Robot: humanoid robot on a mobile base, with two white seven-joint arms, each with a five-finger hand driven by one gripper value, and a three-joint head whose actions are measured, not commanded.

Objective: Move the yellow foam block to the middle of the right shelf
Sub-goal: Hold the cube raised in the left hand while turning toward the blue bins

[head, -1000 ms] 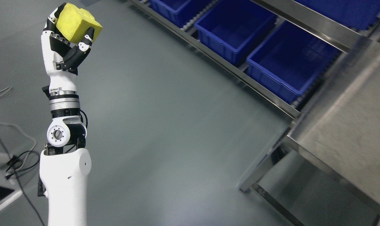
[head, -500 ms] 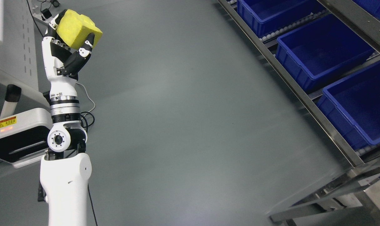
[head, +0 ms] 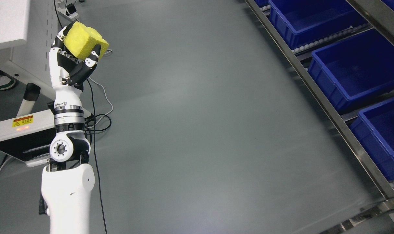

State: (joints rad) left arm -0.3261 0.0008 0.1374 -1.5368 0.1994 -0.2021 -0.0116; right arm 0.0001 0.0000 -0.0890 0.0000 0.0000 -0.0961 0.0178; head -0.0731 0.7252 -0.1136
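Left hand [head: 74, 60] clamped on yellow foam block [head: 85, 39] at 10 o'clock, shelf [head: 333, 112] w/ blue bins [head: 353, 70] far off at 3; fingertip-only grip, could slip in transit.

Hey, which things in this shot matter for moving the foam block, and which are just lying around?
Part of the job:
yellow foam block
left hand, gripping it
shelf rack on the right

Just lying around:
blue bins
floor cables
white machine
shoe
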